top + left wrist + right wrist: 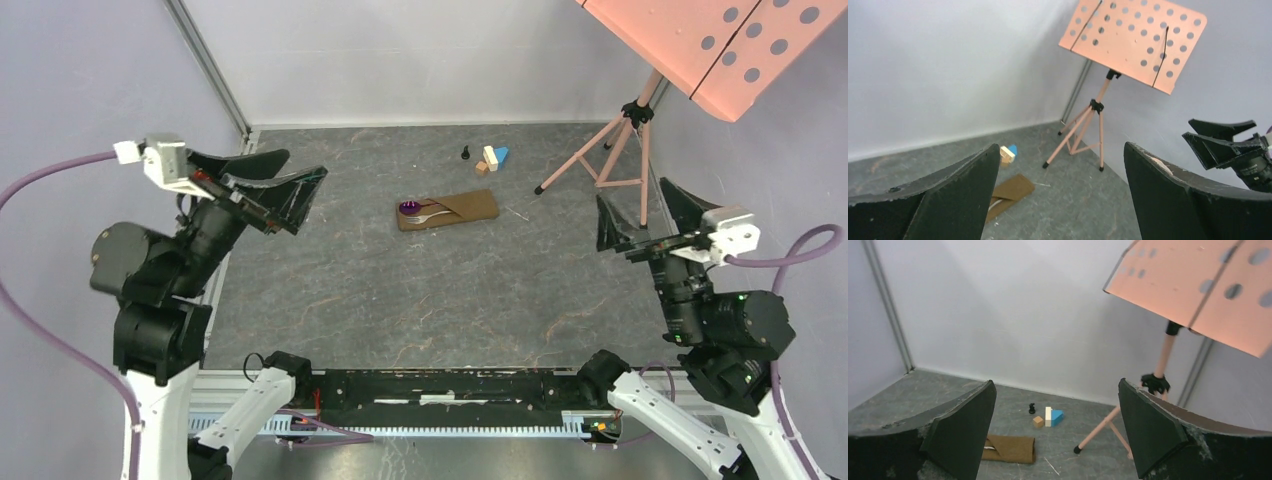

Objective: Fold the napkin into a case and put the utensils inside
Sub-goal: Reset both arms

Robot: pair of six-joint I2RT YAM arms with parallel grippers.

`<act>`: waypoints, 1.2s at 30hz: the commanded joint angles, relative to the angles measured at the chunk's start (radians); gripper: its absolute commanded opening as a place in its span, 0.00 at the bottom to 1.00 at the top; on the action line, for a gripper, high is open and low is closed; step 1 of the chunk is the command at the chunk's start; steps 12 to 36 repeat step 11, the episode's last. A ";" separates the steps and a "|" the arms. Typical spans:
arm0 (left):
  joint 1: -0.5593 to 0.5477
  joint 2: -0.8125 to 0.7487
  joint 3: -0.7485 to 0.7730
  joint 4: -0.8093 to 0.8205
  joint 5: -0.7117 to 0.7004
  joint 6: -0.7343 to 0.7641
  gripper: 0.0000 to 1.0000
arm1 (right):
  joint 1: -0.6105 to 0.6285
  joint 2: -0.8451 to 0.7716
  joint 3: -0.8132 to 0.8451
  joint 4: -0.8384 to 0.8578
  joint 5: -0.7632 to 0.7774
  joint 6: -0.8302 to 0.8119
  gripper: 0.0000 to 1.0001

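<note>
Left hand (297, 180) and right hand (632, 205) both released, empty. Case (460, 208) on desk (400, 300), well ahead, between them; spoon (410, 208) and fork (432, 215) tucked in. Looks done: retreat without brushing it.

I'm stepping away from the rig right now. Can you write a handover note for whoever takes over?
Left gripper: open, empty, raised at the left side of the table.
Right gripper: open, empty, raised at the right side.
The case lies folded mid-table. The spoon and fork are tucked in, heads poking out its left end.
Done: folding and loading, by the look of it.
Left: nothing obvious.
</note>
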 commanded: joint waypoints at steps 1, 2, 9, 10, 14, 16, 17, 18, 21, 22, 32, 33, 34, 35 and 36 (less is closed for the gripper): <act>0.004 -0.023 0.038 0.004 -0.104 0.066 1.00 | -0.001 -0.049 0.013 -0.035 0.160 0.065 0.98; 0.003 -0.027 0.040 -0.001 -0.110 0.070 1.00 | -0.001 -0.063 0.005 -0.026 0.151 0.064 0.98; 0.003 -0.046 0.033 -0.035 -0.125 0.068 1.00 | -0.001 -0.099 -0.042 -0.002 0.153 0.079 0.98; 0.003 -0.050 0.033 -0.039 -0.125 0.068 1.00 | -0.002 -0.103 -0.046 0.002 0.177 0.096 0.98; 0.004 -0.055 0.031 -0.041 -0.125 0.066 1.00 | 0.000 -0.109 -0.056 0.016 0.181 0.100 0.98; 0.004 -0.055 0.031 -0.041 -0.125 0.066 1.00 | 0.000 -0.109 -0.056 0.016 0.181 0.100 0.98; 0.004 -0.055 0.031 -0.041 -0.125 0.066 1.00 | 0.000 -0.109 -0.056 0.016 0.181 0.100 0.98; 0.004 -0.055 0.031 -0.041 -0.125 0.066 1.00 | 0.000 -0.109 -0.056 0.016 0.181 0.100 0.98; 0.004 -0.055 0.031 -0.041 -0.125 0.066 1.00 | 0.000 -0.109 -0.056 0.016 0.181 0.100 0.98; 0.004 -0.055 0.031 -0.041 -0.125 0.066 1.00 | 0.000 -0.109 -0.056 0.016 0.181 0.100 0.98; 0.004 -0.055 0.031 -0.041 -0.125 0.066 1.00 | 0.000 -0.109 -0.056 0.016 0.181 0.100 0.98; 0.004 -0.055 0.031 -0.041 -0.125 0.066 1.00 | 0.000 -0.109 -0.056 0.016 0.181 0.100 0.98; 0.004 -0.055 0.031 -0.041 -0.125 0.066 1.00 | 0.000 -0.109 -0.056 0.016 0.181 0.100 0.98; 0.004 -0.055 0.031 -0.041 -0.125 0.066 1.00 | 0.000 -0.109 -0.056 0.016 0.181 0.100 0.98; 0.004 -0.055 0.031 -0.041 -0.125 0.066 1.00 | 0.000 -0.109 -0.056 0.016 0.181 0.100 0.98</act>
